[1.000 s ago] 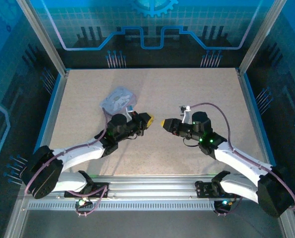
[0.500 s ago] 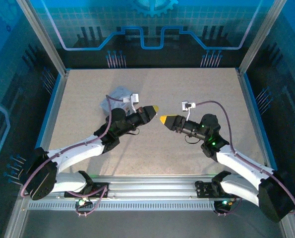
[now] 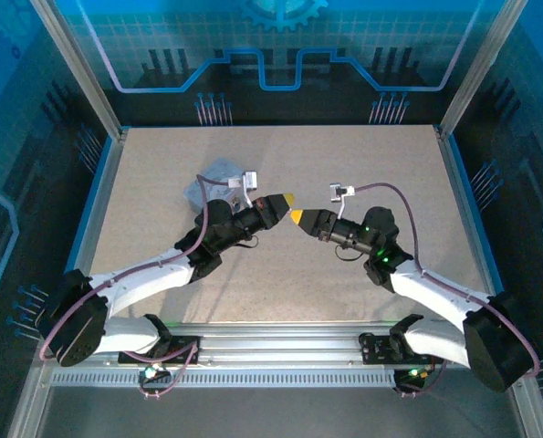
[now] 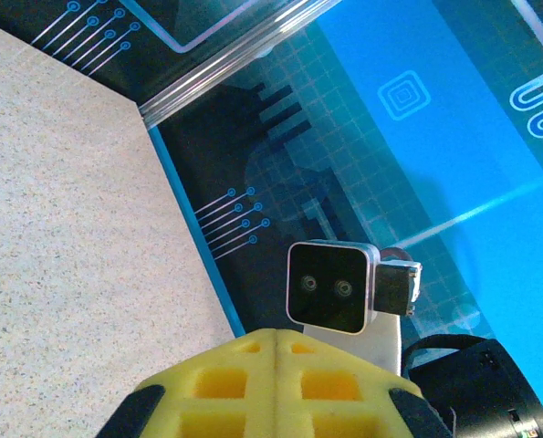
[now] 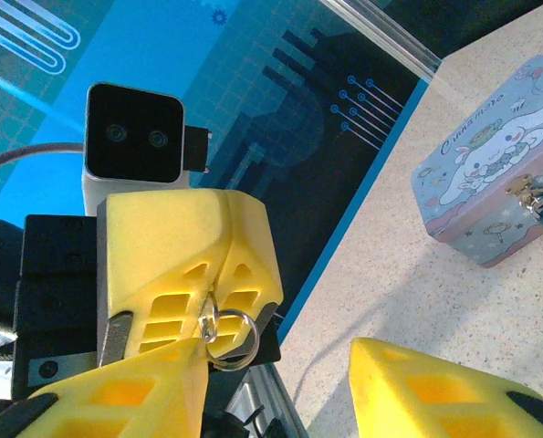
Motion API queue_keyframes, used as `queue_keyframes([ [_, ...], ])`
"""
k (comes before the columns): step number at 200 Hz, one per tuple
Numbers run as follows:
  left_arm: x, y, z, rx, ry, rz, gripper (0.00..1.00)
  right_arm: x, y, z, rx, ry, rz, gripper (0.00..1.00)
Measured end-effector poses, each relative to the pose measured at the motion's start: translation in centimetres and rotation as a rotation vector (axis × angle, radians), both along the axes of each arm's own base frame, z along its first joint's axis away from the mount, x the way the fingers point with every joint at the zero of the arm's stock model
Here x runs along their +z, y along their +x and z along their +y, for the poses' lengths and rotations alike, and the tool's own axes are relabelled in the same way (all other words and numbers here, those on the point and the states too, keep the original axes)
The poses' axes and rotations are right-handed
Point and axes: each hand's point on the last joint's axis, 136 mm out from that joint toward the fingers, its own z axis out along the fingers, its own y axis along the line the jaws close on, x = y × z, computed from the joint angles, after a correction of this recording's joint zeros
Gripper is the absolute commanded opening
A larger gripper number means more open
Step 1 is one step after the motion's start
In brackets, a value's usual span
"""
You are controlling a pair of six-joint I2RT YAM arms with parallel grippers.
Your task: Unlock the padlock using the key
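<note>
The teal padlock (image 5: 527,190) hangs on the front of a pale blue cartoon box (image 5: 490,187) (image 3: 218,178) standing on the table. My left gripper (image 3: 287,198) (image 5: 212,297) (image 4: 277,339) is raised beside the box and shut. A silver key ring (image 5: 225,333) hangs from its fingertips. The key itself is pinched out of sight between the pads. My right gripper (image 3: 297,217) (image 5: 278,351) faces it tip to tip, open, and its left finger (image 5: 134,392) touches the ring.
The box sits at the back left of the beige tabletop (image 3: 362,155), just behind the left wrist. Blue rails and patterned walls (image 3: 454,155) enclose the table. Bare tabletop lies to the right and in front of the arms.
Both grippers have risen and swung toward the back. The right gripper's tip is still just short of the left gripper's tip.
</note>
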Motion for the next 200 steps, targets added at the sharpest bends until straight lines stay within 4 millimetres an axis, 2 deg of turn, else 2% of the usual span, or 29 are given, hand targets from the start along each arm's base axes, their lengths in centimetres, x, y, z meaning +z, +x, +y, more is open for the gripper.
queue_keyframes([
  [46, -0.3, 0.1, -0.1, -0.001, 0.005, 0.005, 0.0, 0.7, 0.1, 0.5, 0.013, 0.015, -0.012, 0.44],
  [97, -0.4, 0.2, -0.1, 0.003, 0.005, 0.009, 0.0, 0.8, 0.3, 0.7, 0.017, 0.018, -0.01, 0.36],
  [150, -0.4, 0.6, 0.2, 0.027, 0.002, 0.009, 0.0, 1.3, 0.5, 1.2, 0.032, 0.026, -0.014, 0.22],
  [200, -0.3, 0.8, 0.4, 0.043, -0.002, 0.006, 0.0, 1.4, 0.6, 1.3, 0.029, 0.029, -0.015, 0.05],
])
